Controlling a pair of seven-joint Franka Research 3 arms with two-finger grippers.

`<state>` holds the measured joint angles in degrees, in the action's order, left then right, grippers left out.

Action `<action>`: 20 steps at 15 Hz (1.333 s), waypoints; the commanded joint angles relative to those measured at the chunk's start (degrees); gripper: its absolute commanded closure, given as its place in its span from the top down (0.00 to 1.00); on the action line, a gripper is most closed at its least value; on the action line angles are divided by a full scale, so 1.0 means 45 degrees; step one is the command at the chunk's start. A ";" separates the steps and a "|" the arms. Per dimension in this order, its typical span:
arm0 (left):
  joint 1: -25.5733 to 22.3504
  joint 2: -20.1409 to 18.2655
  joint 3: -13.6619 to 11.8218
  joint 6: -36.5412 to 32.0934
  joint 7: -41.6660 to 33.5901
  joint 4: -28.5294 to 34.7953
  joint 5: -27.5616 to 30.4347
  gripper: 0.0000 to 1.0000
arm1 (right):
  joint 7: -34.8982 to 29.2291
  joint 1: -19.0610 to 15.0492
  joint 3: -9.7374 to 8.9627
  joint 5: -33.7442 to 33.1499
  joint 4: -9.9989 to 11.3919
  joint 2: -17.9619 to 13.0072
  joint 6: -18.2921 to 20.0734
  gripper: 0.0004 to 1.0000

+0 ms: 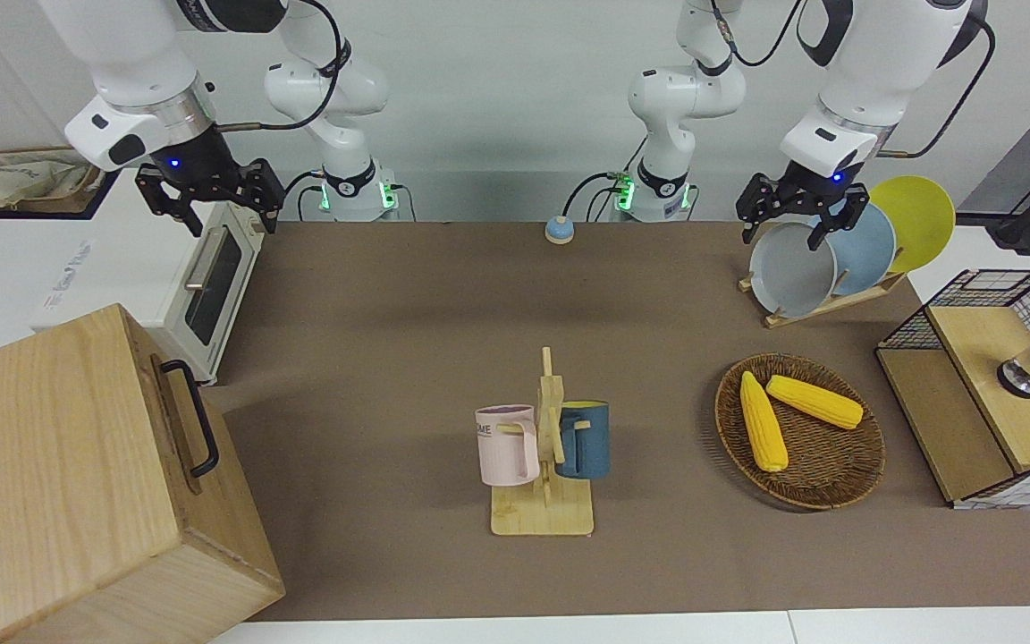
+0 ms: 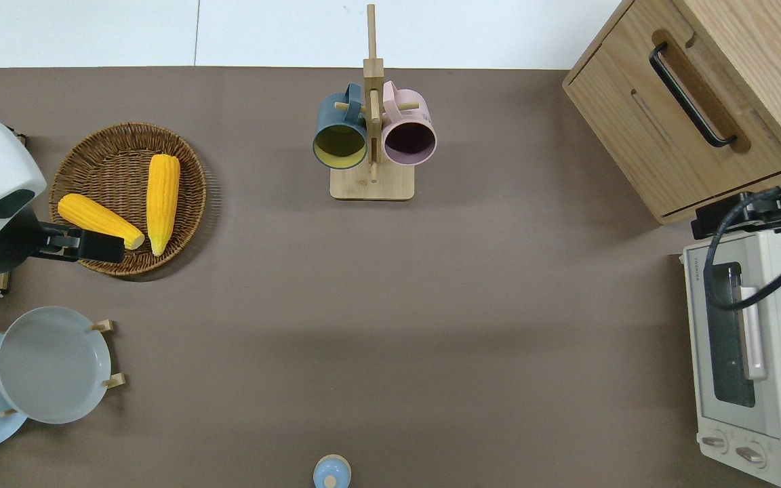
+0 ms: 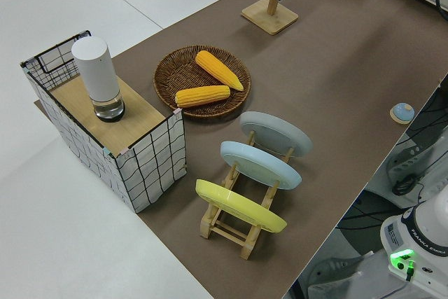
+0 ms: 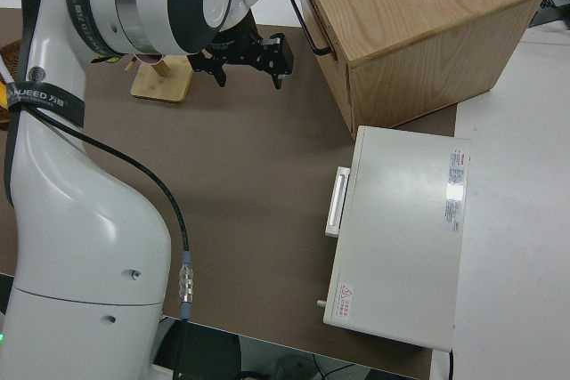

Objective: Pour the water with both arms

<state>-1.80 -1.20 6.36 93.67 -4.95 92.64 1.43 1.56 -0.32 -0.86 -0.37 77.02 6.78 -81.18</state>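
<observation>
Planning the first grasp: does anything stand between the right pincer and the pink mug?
Nothing visible does. Only bare table lies between the open right pincer and the pink mug on the wooden rack.

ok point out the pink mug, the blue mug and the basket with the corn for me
pink mug (image 1: 507,445), front view, on its outer side wall.
blue mug (image 1: 588,440), front view, on its outer side wall.
basket (image 2: 102,167), overhead view, on the bare woven bottom beside the corn.
</observation>
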 commanded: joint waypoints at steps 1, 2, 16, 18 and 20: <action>-0.0087 -0.0047 -0.0201 -0.0132 0.0084 -0.0155 -0.0220 1.00 | -0.0132 -0.0162 -0.0043 0.0003 0.0268 -0.0238 -0.0125 0.99; -0.0089 -0.0047 -0.0202 -0.0132 0.0065 -0.0175 -0.0220 1.00 | -0.0131 -0.0143 -0.0043 -0.0016 0.0268 -0.0238 -0.0125 0.99; -0.0401 0.0283 -0.0280 0.0043 0.0240 -0.0311 -0.0899 1.00 | -0.1009 0.0713 -0.0609 0.0941 0.1398 0.0054 -0.1216 0.99; -0.0536 0.0654 -0.0455 0.0063 0.0202 -0.0663 -0.1099 1.00 | -0.1166 0.1242 -0.0609 0.0961 0.1751 0.0269 -0.1821 0.99; -0.0810 0.1142 -0.0748 0.0121 -0.0264 -0.1189 -0.1002 1.00 | -0.1341 0.1769 -0.0609 0.0980 0.1811 0.0697 -0.2485 0.99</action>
<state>-3.73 0.07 4.24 93.92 -4.29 91.48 -1.99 -2.66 4.84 -3.69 3.33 83.26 8.32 -87.99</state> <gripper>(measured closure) 0.000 0.004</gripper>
